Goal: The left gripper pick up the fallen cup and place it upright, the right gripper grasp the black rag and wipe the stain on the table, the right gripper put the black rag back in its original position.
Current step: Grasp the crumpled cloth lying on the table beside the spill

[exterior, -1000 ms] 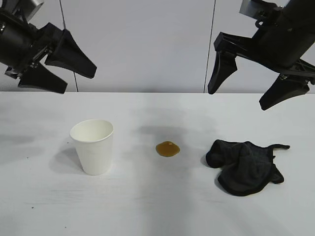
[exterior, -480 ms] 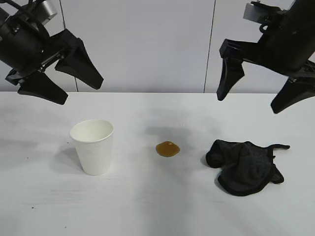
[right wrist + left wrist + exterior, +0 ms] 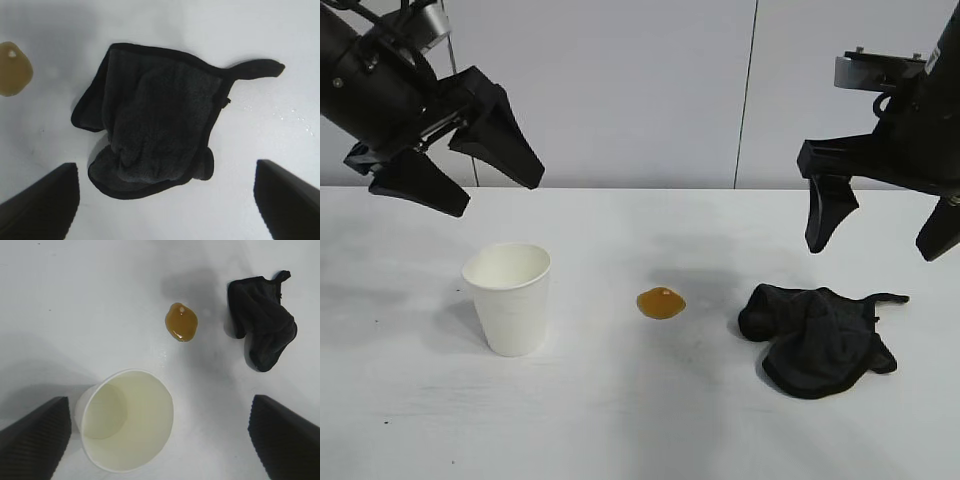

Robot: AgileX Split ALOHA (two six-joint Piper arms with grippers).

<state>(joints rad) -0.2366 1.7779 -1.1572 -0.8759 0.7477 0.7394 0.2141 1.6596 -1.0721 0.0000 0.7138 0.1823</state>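
With the cup [image 3: 508, 297] standing upright, the right gripper [image 3: 880, 225] is hanging wide open and empty above the black rag [image 3: 817, 338], positioned for grasping it, while the left gripper [image 3: 460, 165] is hovering open.

We find no readable text, label, brand, number or sign anywhere in these views: the cup [image 3: 509, 297] is plain white, the black rag [image 3: 817, 338] carries no visible tag, and the table [image 3: 620, 420] bears no markings.
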